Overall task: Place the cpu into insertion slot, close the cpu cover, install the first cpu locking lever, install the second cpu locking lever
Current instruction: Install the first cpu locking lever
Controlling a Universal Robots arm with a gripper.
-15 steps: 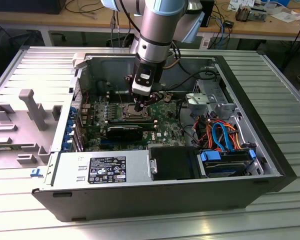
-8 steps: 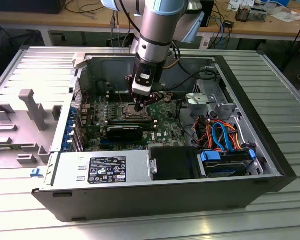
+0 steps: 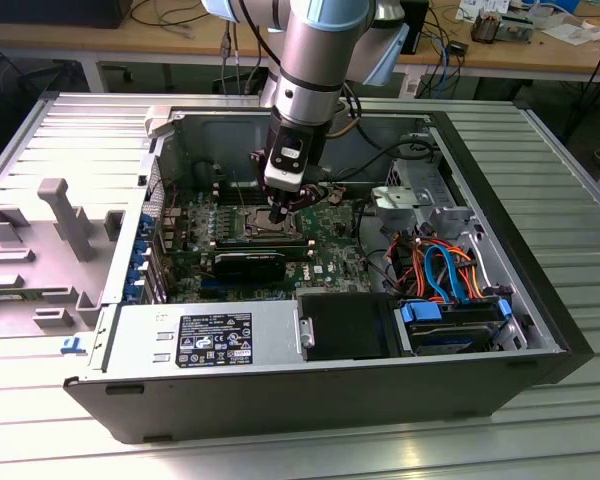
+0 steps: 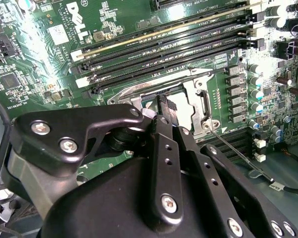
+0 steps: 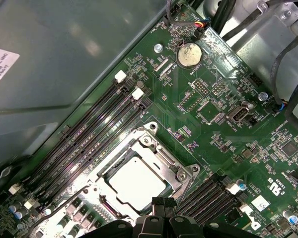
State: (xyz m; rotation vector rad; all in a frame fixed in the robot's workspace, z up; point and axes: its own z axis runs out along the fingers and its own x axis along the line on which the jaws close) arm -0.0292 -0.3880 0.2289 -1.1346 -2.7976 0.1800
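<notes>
The cpu lies flat in the insertion slot, its silvery top showing. The cpu cover, a silvery frame, lies down around it. My gripper stands at the socket's edge with its fingertips together and nothing visible between them. In the second wrist view the gripper hides most of the slot's middle. A thin wire lever runs out from the socket's corner over the board. From the exterior view the gripper hangs straight down onto the socket inside the open case.
Long black memory slots flank the socket on both sides. A coin battery sits farther off on the board. The power supply and a drive cage with cables fill the case's front. A grey fixture stands outside.
</notes>
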